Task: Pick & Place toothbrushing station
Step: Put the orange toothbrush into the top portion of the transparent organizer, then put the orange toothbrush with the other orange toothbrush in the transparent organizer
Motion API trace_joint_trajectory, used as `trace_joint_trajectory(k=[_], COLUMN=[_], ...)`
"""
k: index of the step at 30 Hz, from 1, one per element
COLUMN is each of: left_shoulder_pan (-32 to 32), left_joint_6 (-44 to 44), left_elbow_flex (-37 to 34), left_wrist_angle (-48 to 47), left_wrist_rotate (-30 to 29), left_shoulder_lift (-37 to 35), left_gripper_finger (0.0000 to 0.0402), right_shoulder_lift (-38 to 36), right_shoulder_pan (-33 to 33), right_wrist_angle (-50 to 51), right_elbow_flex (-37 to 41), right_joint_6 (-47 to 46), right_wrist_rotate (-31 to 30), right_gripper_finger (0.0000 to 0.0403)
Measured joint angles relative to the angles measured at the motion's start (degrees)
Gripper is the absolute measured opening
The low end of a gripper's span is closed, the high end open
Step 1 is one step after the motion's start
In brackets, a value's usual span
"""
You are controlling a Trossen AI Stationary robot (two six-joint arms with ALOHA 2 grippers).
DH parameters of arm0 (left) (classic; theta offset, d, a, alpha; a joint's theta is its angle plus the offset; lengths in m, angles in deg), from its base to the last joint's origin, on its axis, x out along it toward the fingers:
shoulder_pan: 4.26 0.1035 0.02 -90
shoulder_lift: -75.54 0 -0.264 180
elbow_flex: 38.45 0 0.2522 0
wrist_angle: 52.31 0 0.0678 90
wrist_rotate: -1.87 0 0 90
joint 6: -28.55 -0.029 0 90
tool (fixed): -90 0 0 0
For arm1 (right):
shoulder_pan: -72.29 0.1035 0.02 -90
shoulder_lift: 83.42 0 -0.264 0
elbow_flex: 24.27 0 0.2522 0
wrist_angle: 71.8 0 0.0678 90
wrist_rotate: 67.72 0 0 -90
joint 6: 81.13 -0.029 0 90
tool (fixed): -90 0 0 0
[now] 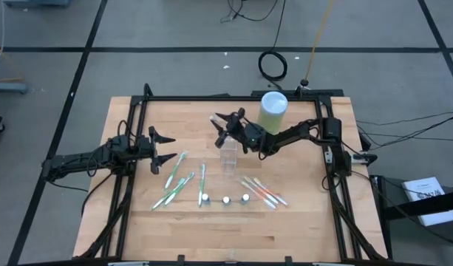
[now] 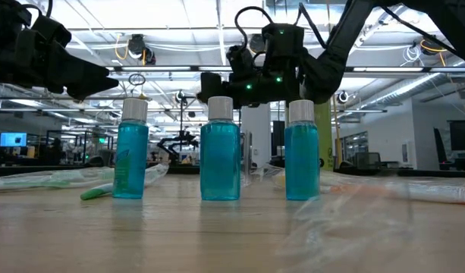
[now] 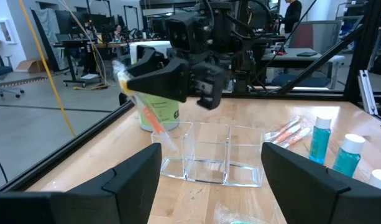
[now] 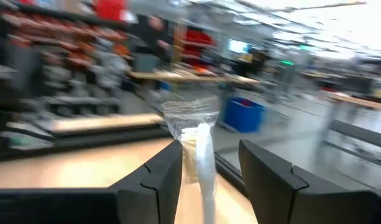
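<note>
My right gripper (image 1: 223, 129) hangs over the far middle of the table, part open around an orange-white toothbrush (image 3: 151, 118) in a clear wrapper, just above a clear compartment holder (image 3: 209, 155). My left gripper (image 1: 164, 148) is open and empty at the left, its fingers wide apart in the left wrist view (image 3: 212, 180). Several green-white toothbrushes (image 1: 179, 179) and orange-white ones (image 1: 263, 193) lie flat on the table. Three small blue bottles with white caps (image 2: 220, 148) stand upright in a row near the front. My right gripper has the wrapped toothbrush loose between its two fingers, near its upper part (image 4: 204, 168). The crinkled wrapper end (image 4: 187, 115) sticks out past the fingertips. The brush is tilted, its lower end (image 3: 169, 143) at the holder's left compartment; I cannot tell whether they touch.
A lime-green canister with a white lid (image 1: 273, 109) stands at the far edge, close beside the right arm. A black frame (image 1: 211, 97) runs around the table. Bare wood shows in front of the bottle row (image 1: 226, 222).
</note>
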Motion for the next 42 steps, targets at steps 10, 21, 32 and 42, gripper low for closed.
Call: trace_joint_trajectory(k=[10,21,32,42], left_shoulder_pan=[0.0,0.0,0.0,0.0], left_joint_6=[0.0,0.0,0.0,0.0], left_elbow_flex=[0.0,0.0,0.0,0.0], left_wrist_angle=[0.0,0.0,0.0,0.0], left_wrist_rotate=[0.0,0.0,0.0,0.0], left_shoulder_lift=[0.0,0.0,0.0,0.0], left_gripper_finger=[0.0285,0.0285,0.0285,0.0285], right_shoulder_lift=[-0.4,-10.2,-29.5,-35.1], right_shoulder_pan=[7.5,10.6,14.1,22.4], right_wrist_angle=[3.2,21.8,61.9,79.7], right_elbow_flex=[0.0,0.0,0.0,2.5], right_joint_6=[13.4,0.1,-14.6,-26.5], right_wrist_rotate=[-16.9,-14.2,10.7,4.0], right_gripper_finger=[0.0153,0.0153,0.0153,0.0153])
